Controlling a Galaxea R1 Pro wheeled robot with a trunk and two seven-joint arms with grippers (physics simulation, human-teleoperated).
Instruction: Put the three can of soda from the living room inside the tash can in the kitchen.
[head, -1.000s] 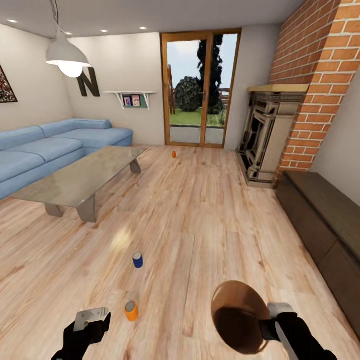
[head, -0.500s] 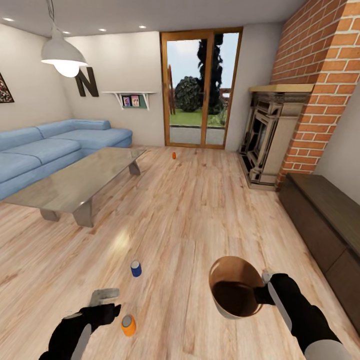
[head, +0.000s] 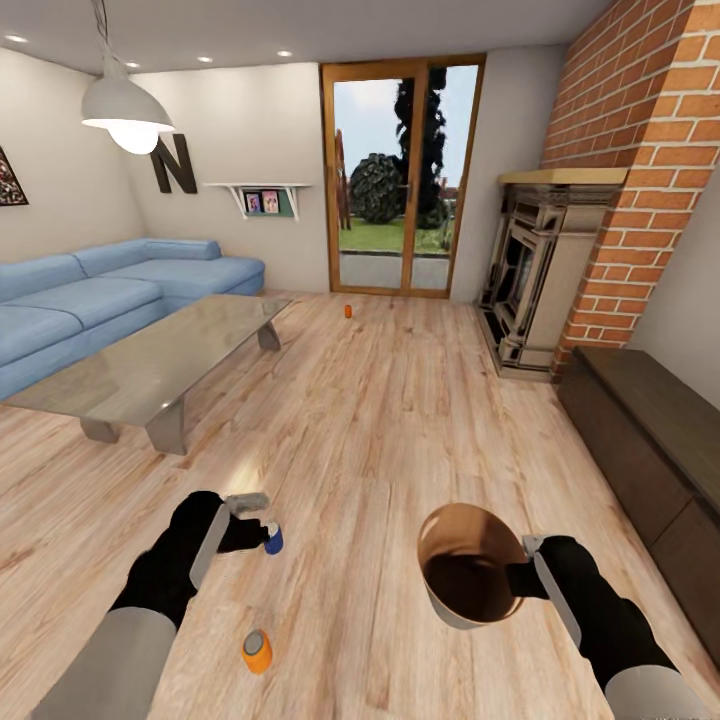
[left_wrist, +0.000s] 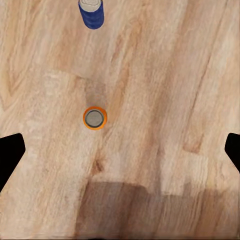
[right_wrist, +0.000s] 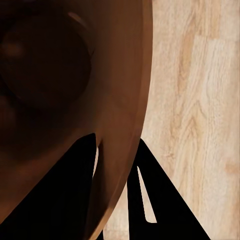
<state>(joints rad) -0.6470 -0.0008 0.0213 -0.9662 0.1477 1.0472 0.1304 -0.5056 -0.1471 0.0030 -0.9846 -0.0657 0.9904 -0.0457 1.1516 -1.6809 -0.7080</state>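
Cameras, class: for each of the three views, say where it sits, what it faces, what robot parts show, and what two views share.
Head: looks down the room; left gripper, right gripper holding the trash can.
Left wrist: faces the floor, fingertips at the edges, orange can, blue can.
Right wrist: fingers clamp the rim.
Shared: both cans also show in head view.

floor: pale plank wood floor (head: 400, 420), smooth with a soft sheen and visible grain
near can: bright orange metal soda can (head: 257, 651) with a dull grey top, on the floor
blue can: dark blue glossy soda can (head: 273, 539), pale matt top
bin: round bin (head: 470, 578) with a smooth orange-brown, faintly glossy inside and a rim of the same colour
low table: glass tabletop (head: 150, 360), reflective, beside the cloth-looking light blue sofa (head: 100, 300)
fireplace wall: rough matt red brick (head: 640, 150)
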